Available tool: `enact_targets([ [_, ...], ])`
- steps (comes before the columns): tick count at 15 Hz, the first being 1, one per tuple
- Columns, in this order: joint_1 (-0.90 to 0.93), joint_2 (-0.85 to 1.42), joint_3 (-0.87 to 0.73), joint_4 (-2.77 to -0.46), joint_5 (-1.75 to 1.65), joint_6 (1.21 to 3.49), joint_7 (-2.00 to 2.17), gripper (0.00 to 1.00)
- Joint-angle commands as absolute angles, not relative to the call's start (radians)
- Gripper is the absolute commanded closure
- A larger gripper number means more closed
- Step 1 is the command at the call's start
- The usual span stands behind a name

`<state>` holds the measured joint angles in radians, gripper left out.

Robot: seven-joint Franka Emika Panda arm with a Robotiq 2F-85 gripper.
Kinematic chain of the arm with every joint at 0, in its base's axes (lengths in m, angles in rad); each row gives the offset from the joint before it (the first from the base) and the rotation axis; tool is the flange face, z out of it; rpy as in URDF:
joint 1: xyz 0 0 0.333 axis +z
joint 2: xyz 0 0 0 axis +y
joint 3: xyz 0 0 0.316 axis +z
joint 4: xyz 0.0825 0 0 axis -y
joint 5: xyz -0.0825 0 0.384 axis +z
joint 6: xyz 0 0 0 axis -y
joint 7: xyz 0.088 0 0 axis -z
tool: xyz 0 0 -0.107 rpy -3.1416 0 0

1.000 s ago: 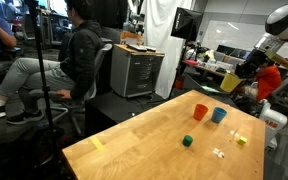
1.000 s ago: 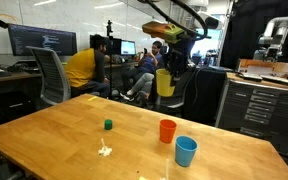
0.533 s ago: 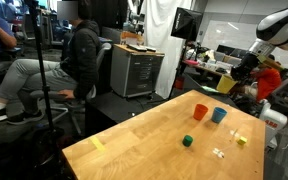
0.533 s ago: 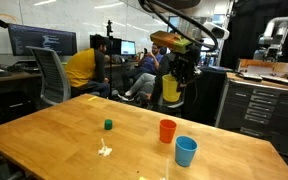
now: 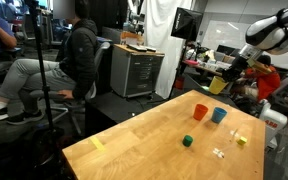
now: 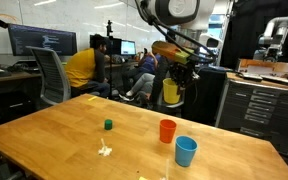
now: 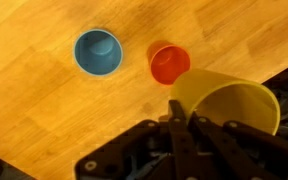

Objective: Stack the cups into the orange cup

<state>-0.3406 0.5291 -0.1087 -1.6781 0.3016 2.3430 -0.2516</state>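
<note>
My gripper (image 7: 184, 118) is shut on the rim of the yellow cup (image 7: 227, 100), holding it high above the table's far side. The yellow cup also shows in both exterior views (image 5: 222, 84) (image 6: 171, 92). The orange cup (image 7: 169, 63) stands upright on the wooden table, below and just left of the held cup; it shows in both exterior views (image 5: 200, 111) (image 6: 167, 131). The blue cup (image 7: 97, 51) stands upright beside it (image 5: 218, 115) (image 6: 186, 151).
A small dark green block (image 5: 187, 141) (image 6: 108, 125) and a bit of crumpled pale scrap (image 6: 104, 151) lie on the wooden table (image 6: 54, 140). A small yellow piece (image 5: 241, 140) lies near the table edge. People sit at desks behind; a grey cabinet (image 5: 138, 72) stands nearby.
The arm has carried the yellow cup sideways, closer above the orange and blue cups. The cups on the table have not moved.
</note>
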Motion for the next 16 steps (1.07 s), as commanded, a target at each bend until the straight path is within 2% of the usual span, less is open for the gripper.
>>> enact_targets([
  [1, -0.351, 0.581, -0.083, -1.634, 0.292, 2.378, -0.275, 0.97],
  [16, -0.369, 0.738, -0.070, -1.525, 0.280, 2.412, -0.268, 0.97],
])
